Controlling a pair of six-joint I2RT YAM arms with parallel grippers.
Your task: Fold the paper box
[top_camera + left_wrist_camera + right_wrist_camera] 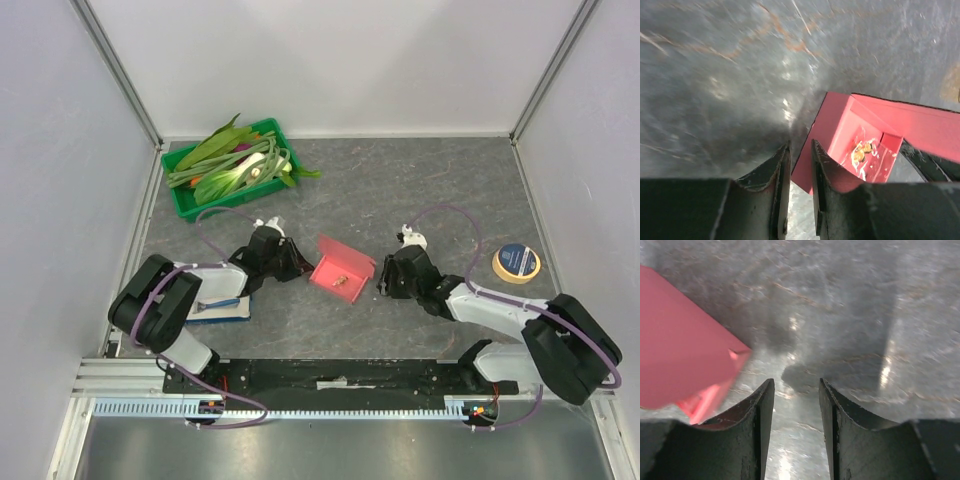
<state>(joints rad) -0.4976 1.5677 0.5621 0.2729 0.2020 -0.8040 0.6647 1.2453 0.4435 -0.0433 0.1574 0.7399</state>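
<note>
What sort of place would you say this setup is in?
Probably a lab robot test cell: white panel walls on an aluminium frame enclose a grey table, the left arm and right arm are bolted at its near edge, and props such as a green tray and a tape roll lie about.

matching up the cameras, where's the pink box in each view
top view: pink box in the middle of the grey table.
left wrist: pink box in the right half.
right wrist: pink box at the left edge.
shared landmark: the grey table under it.
</note>
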